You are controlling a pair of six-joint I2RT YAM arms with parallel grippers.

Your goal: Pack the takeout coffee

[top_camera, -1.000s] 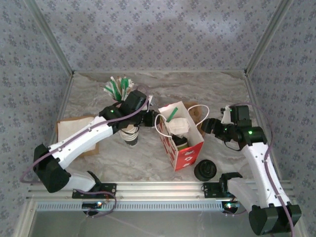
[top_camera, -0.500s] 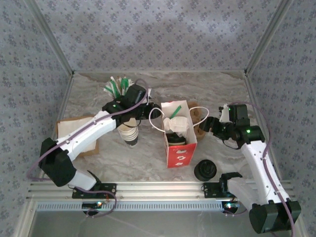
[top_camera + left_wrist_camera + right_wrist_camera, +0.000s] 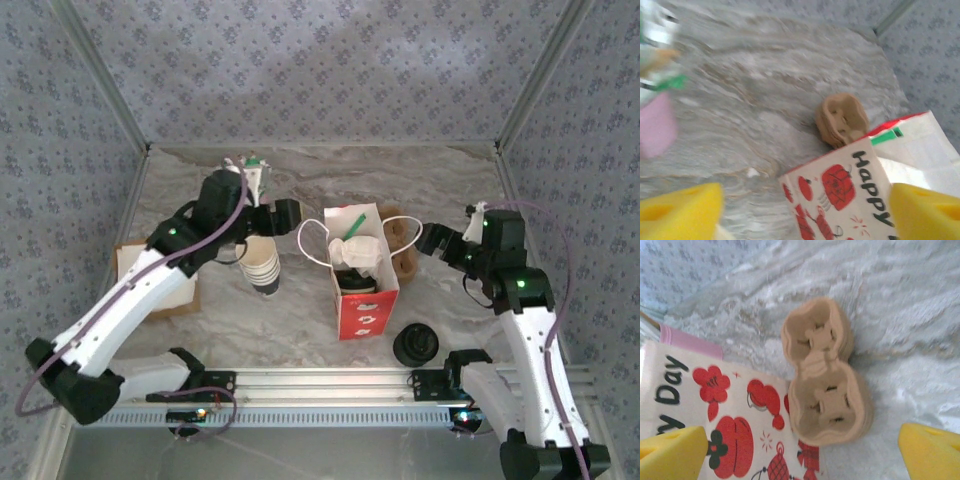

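Note:
The takeout coffee stands inside the red-and-white gift bag, its black lid showing beside white paper and a green straw. In the top view my left gripper hangs open just left of the bag's white cord handle, holding nothing. My right gripper is open to the right of the bag, also holding nothing. In the left wrist view the bag's printed side lies between the yellow fingers of my left gripper. In the right wrist view the brown cup carrier shows between the fingers of my right gripper.
A brown pulp cup carrier lies right of the bag. A stack of striped paper cups stands left of the bag, straws behind it. A pile of black lids sits at the front right, brown paper at the left.
Both grippers have opened and drawn away from the bag's handles. The bag, tilted a second ago, now stands upright by itself. The left arm has swung back to the left.

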